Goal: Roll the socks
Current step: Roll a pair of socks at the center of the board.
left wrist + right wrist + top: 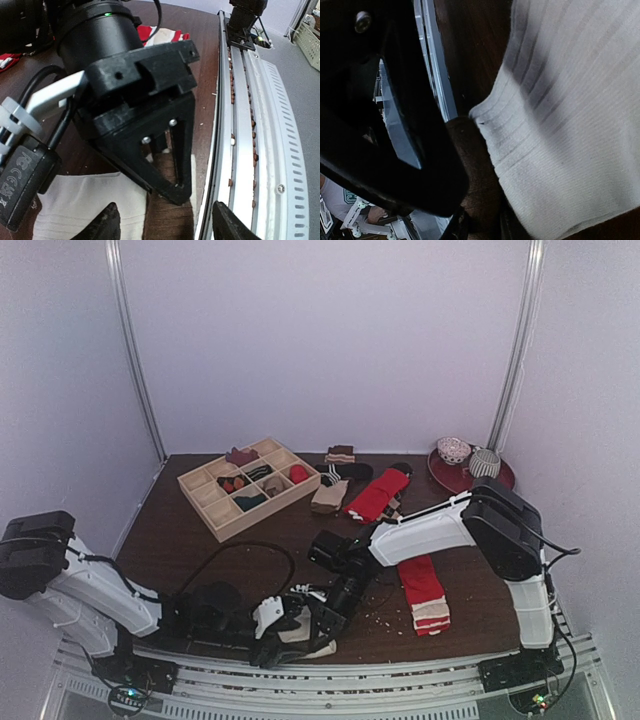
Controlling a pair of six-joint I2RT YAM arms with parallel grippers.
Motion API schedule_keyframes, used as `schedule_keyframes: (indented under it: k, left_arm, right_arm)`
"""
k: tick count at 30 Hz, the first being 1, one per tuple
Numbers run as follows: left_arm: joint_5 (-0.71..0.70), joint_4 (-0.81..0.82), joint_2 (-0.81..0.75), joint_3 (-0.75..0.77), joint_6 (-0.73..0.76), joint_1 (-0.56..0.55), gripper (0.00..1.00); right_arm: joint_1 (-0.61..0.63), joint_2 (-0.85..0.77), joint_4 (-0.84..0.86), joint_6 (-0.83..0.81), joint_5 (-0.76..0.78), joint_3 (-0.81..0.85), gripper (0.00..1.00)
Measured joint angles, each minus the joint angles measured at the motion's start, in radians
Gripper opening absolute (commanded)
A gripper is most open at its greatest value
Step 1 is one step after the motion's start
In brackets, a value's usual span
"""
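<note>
The cream sock (308, 636) lies at the table's front edge, its brown band (170, 210) toward the rail. In the left wrist view my left gripper (167, 226) is open just above it, one fingertip (106, 223) over the cream fabric and the other over the rail. My right gripper (336, 610) reaches down from the right and is shut on the brown band (481, 170); the cream ribbed part (570, 125) spreads to the right of it. The red sock with a white-striped end (424, 590) lies flat to the right, apart from both grippers.
A wooden compartment box (215, 502) holding small rolled items stands at the back left. Other socks (378, 495) lie at the back centre, and a red plate (445, 478) with two bowls at the back right. A metal rail (250, 125) runs along the front edge.
</note>
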Motion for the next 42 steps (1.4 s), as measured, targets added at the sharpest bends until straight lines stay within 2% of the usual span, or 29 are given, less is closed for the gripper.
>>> schedule_keyframes:
  k: [3, 9, 19, 21, 25, 28, 32, 37, 40, 42]
  left_arm:
    - [0.024, -0.001, 0.002, 0.000, 0.002, -0.003, 0.59]
    - [0.044, -0.011, 0.034, 0.001, 0.000, -0.012, 0.49]
    - [0.046, -0.026, 0.094, 0.024, -0.009, -0.012, 0.13]
    - [0.047, -0.026, 0.097, 0.026, -0.010, -0.012, 0.00]
    - [0.055, -0.023, 0.111, 0.039, -0.017, -0.012, 0.00]
    - [0.054, -0.021, 0.113, 0.039, -0.043, -0.012, 0.00]
    - [0.069, 0.007, 0.124, 0.032, -0.130, 0.012, 0.00]
    - [0.132, 0.063, 0.128, -0.008, -0.266, 0.069, 0.00]
    - [0.183, 0.078, 0.133, -0.019, -0.333, 0.100, 0.00]
    - [0.214, 0.089, 0.141, -0.024, -0.365, 0.116, 0.00]
  right_arm:
    - [-0.009, 0.009, -0.003, -0.002, -0.019, 0.003, 0.17]
    - [-0.024, 0.011, -0.003, 0.000, -0.033, 0.000, 0.17]
    - [-0.032, 0.013, -0.011, 0.003, -0.046, -0.006, 0.18]
    - [-0.034, 0.015, -0.012, 0.005, -0.051, -0.006, 0.18]
    - [-0.037, 0.016, -0.021, 0.008, -0.057, -0.006, 0.24]
    - [-0.037, 0.007, -0.003, 0.018, -0.059, -0.015, 0.38]
    - [-0.029, -0.111, 0.182, 0.053, 0.027, -0.141, 0.49]
    - [-0.040, -0.423, 0.617, 0.021, 0.280, -0.467, 0.65]
    - [-0.032, -0.583, 0.852, -0.074, 0.378, -0.629, 0.67]
    - [0.012, -0.632, 0.928, -0.177, 0.429, -0.675, 0.67]
